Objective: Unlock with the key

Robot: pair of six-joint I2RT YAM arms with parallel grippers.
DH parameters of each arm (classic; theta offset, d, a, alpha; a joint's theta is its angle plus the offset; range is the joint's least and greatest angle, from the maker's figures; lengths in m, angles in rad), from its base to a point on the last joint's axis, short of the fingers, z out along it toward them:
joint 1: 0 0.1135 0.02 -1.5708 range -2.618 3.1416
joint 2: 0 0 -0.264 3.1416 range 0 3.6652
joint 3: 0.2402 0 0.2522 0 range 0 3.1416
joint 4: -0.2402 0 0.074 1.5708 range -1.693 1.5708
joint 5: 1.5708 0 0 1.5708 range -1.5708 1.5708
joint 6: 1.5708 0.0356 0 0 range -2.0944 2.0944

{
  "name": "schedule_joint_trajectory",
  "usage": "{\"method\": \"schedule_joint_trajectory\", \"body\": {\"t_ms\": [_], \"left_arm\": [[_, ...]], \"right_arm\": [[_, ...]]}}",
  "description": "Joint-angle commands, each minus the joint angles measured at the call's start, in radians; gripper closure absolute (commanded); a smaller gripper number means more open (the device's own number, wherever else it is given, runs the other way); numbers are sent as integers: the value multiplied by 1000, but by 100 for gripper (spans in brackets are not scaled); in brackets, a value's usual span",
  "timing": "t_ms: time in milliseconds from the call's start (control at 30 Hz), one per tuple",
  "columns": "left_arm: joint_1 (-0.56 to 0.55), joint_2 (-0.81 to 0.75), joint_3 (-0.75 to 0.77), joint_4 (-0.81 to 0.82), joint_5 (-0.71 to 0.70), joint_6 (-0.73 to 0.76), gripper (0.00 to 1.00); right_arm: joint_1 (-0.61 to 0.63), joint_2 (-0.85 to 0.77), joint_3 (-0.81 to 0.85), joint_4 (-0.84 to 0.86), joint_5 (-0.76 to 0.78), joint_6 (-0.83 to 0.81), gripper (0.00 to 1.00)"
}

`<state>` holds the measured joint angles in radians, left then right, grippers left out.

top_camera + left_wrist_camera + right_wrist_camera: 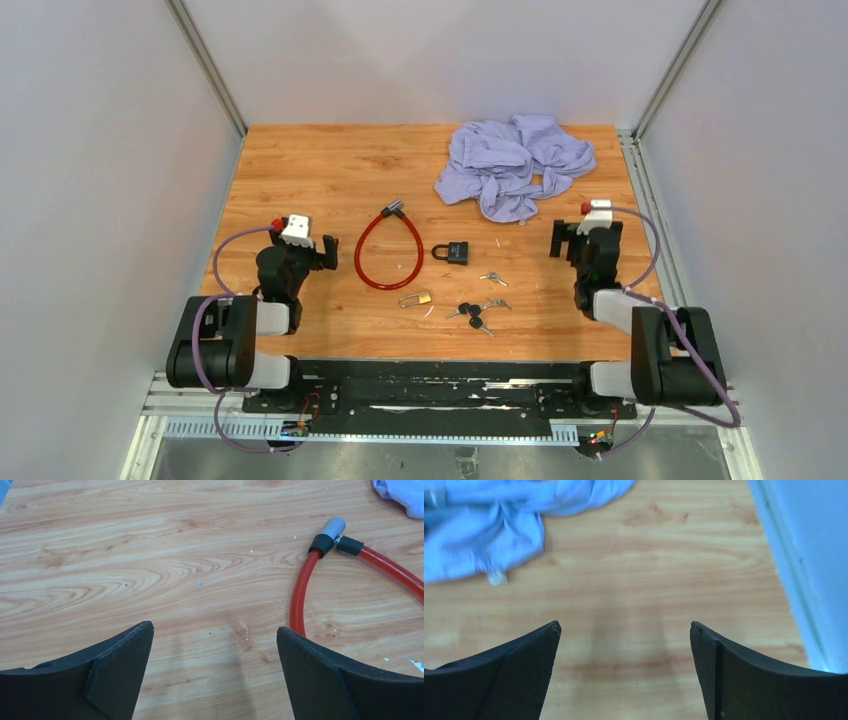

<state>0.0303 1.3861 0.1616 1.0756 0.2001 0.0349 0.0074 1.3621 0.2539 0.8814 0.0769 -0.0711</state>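
Counter point(300, 170), wood grain
- Black padlock point(455, 251): mid-counter, just right of the red cable lock point(387, 250), whose loop ends meet at a grey head
- Brass padlock point(416, 299): lying flat, just nearer than the cable loop
- Silver keys point(492, 278) and black-headed keys point(470, 314): loose, nearer than the black padlock, touching no lock
- Purple cloth point(520, 160): crumpled, far right
- Left jaws: spread wide, holding nothing, left of the cable
- Right jaws: spread wide, holding nothing, by the right edge
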Motion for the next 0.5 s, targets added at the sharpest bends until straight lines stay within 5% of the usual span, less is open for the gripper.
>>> {"method": "schedule_joint_trajectory", "body": {"t_ms": [0, 200, 300, 467], "left_arm": [[-2, -103, 46, -84, -10, 12, 2], [-1, -287, 282, -661, -21, 60, 2], [-1, -324, 420, -898, 27, 80, 2], [-2, -315, 608, -1170, 97, 85, 2]], "right_arm": [[-9, -126, 262, -515, 96, 43, 1], [-10, -179, 507, -928, 23, 199, 1], [-12, -190, 572, -995, 18, 438, 2], [-11, -216, 572, -1020, -217, 573, 1]]}}
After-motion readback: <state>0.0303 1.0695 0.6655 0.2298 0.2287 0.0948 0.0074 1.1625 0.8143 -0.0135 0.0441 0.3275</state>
